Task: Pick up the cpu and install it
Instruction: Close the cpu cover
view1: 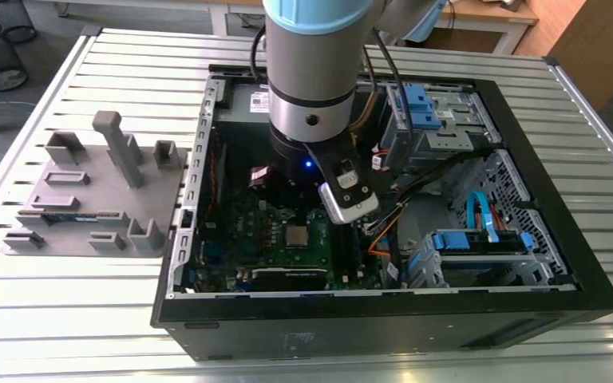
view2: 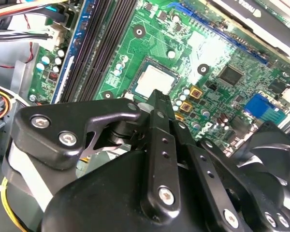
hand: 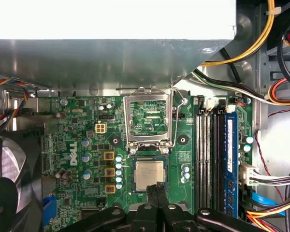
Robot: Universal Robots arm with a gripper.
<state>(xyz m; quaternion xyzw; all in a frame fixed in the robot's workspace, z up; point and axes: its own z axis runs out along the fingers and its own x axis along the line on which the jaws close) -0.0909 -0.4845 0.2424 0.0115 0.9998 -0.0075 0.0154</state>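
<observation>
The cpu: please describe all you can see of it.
The cpu, a small flat square chip with a silvery metal top and pale rim, lies flat in its socket on the green motherboard, the metal retention frame hinged open beside it. The shut black gripper hovers at one edge; contact cannot be told.

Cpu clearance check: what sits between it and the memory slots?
In the first wrist view, small blue capacitors stand between the cpu and the memory slots.
</observation>
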